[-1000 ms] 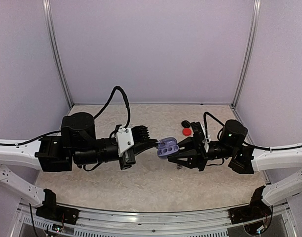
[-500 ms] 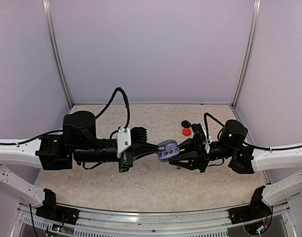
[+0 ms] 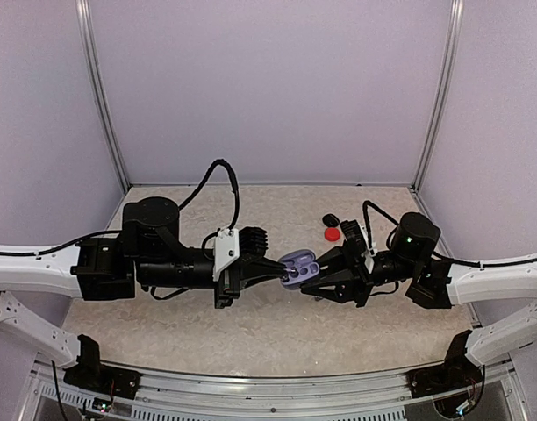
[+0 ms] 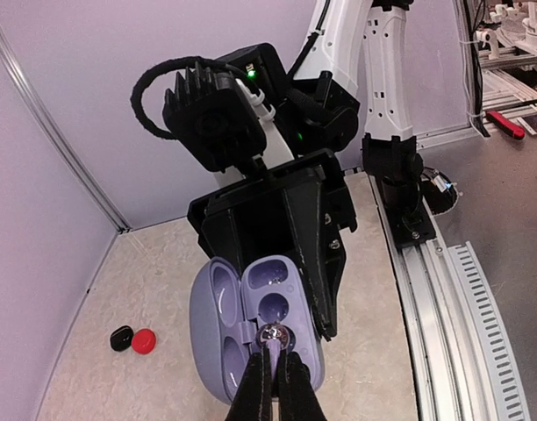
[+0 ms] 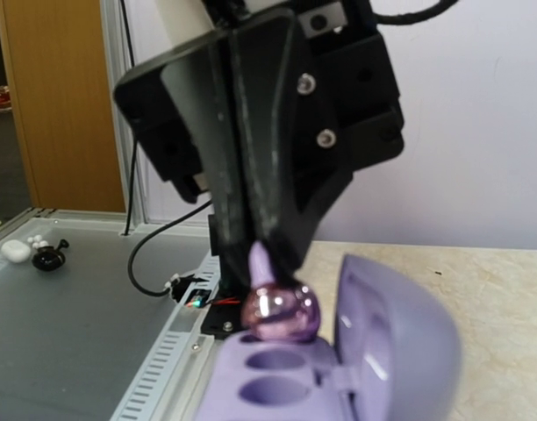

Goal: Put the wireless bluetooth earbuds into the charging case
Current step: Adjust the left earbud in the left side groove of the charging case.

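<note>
An open lilac charging case (image 3: 297,266) hangs above the table's middle, my right gripper (image 3: 318,278) shut on its base. The left wrist view shows its lid (image 4: 211,342) swung left and a black right finger (image 4: 317,263) along the base's right side. My left gripper (image 4: 275,349) is shut on the stem of a shiny purple earbud (image 4: 275,334). The bud's round head rests at the end of the base (image 5: 277,386) nearest my left gripper (image 5: 267,259). Two hollows beside the earbud (image 5: 280,311) are empty. My right fingers are out of the right wrist view.
A small red piece (image 3: 332,234) and a small black piece (image 3: 330,219) lie on the speckled table (image 3: 268,324) behind the right arm; the red piece (image 4: 143,341) and the black piece (image 4: 121,337) also show in the left wrist view. Walls close the back and sides.
My left arm has shifted slightly, keeping the earbud close to the case's base. The case has dropped slightly in my right gripper. Both grips are unchanged.
</note>
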Available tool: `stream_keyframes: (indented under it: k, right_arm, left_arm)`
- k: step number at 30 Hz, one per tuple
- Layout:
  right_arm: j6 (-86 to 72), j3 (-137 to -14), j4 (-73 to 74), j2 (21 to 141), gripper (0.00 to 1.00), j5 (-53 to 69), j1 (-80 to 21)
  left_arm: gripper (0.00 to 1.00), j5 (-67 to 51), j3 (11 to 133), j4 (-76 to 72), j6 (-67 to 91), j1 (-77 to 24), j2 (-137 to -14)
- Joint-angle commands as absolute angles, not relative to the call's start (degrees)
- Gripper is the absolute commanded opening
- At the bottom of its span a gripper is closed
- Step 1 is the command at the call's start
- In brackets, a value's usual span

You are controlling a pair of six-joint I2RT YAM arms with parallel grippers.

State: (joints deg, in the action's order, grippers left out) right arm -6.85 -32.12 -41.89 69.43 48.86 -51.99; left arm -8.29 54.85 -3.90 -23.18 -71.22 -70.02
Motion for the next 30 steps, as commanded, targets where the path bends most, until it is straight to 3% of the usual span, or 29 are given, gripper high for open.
stream_keyframes:
  k: [1, 30]
  right_arm:
    - [-6.2, -34.0, -43.4, 69.5, 0.02, 49.7, -52.6]
    - [-4.8, -33.2, -43.1, 68.0, 0.01, 48.8, -52.6]
  left_arm:
    - [0.0, -10.6, 56.6, -3.6, -21.1, -70.2, -70.5]
    - [0.0, -8.9, 58.8, 3.2, -16.5, -68.1, -72.3]
